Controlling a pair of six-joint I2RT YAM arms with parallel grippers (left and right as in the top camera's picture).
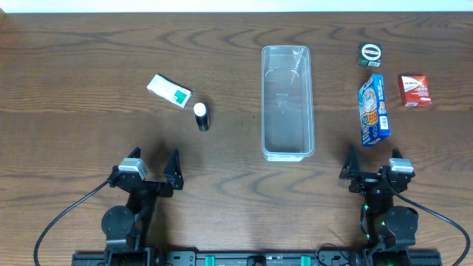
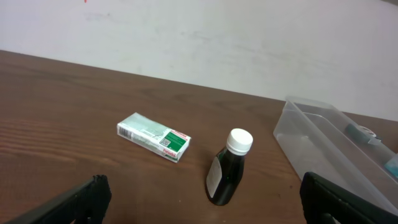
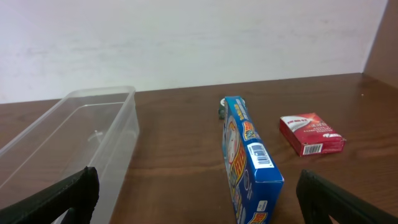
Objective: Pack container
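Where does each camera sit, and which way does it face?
Overhead: above the table, looking straight down; the left gripper and right gripper show at the bottom, open.
Left wrist: low on the left arm, facing the far wall past the bottle and green-and-white box; its fingers at the bottom corners.
Right wrist: likewise on the right arm, past the blue box and red box; fingers at the corners.
Shared: both wrist views catch the container.

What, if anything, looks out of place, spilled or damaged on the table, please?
Nothing stands out. The container sits upright and empty, the dark bottle stands capped, and the blue box, red box and white-and-green box look intact. No spill shows.
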